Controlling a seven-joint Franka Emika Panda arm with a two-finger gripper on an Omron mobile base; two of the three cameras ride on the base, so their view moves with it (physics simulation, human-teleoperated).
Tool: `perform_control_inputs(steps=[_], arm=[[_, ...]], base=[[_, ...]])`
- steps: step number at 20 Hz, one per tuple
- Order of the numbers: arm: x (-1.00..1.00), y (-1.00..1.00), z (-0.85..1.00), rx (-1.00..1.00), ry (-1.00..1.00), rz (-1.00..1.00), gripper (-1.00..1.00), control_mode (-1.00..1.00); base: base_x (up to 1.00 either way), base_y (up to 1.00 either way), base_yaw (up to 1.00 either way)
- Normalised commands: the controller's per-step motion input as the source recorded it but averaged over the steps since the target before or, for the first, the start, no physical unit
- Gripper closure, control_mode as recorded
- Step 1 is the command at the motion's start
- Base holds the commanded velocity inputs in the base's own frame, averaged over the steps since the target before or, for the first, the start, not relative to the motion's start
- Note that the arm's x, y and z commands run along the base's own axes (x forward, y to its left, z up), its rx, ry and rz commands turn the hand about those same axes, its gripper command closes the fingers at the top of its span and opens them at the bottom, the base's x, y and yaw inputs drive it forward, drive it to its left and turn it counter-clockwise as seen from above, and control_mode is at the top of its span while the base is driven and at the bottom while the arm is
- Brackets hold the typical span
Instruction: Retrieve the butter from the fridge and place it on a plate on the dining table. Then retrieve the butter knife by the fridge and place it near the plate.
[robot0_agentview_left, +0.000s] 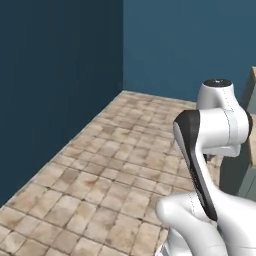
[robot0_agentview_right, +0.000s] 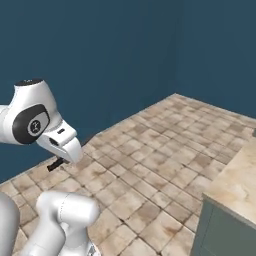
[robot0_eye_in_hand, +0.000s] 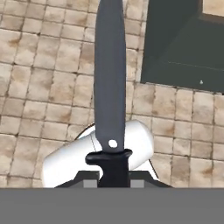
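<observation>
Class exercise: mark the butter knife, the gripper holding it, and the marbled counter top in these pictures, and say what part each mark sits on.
butter knife (robot0_eye_in_hand: 110, 78): hand view, middle of the grey blade.
gripper (robot0_eye_in_hand: 113, 181): hand view, between the fingertips, shut on the knife's black handle.
marbled counter top (robot0_agentview_right: 239, 182): right base view, on the beige stone surface.

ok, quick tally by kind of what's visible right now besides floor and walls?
Knives: 1, the butter knife, held in the shut gripper by its black handle
Grippers: 1
Marble-topped counters: 1, the counter, with a grey-green front
Total: 3
</observation>
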Motion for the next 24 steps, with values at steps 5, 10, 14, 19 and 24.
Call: perform_control_inputs(steps=[5, 10, 14, 19, 24], arm=[[0.00, 0.00, 0.00, 0.00, 0.00, 0.00, 1.00, 1.00], [0.00, 0.00, 0.00, 0.00, 0.00, 0.00, 1.00, 1.00], [0.00, 0.00, 0.00, 0.00, 0.00, 0.00, 1.00, 1.00], [0.00, 0.00, 0.00, 0.00, 0.00, 0.00, 1.00, 1.00], [0.00, 0.00, 0.00, 0.00, 0.00, 0.00, 1.00, 1.00]], base=[[1.00, 0.86, -0.65], [1.00, 0.83, -0.66], [1.00, 0.83, -0.64], [1.00, 0.77, -0.56], [1.00, 0.71, -0.57]])
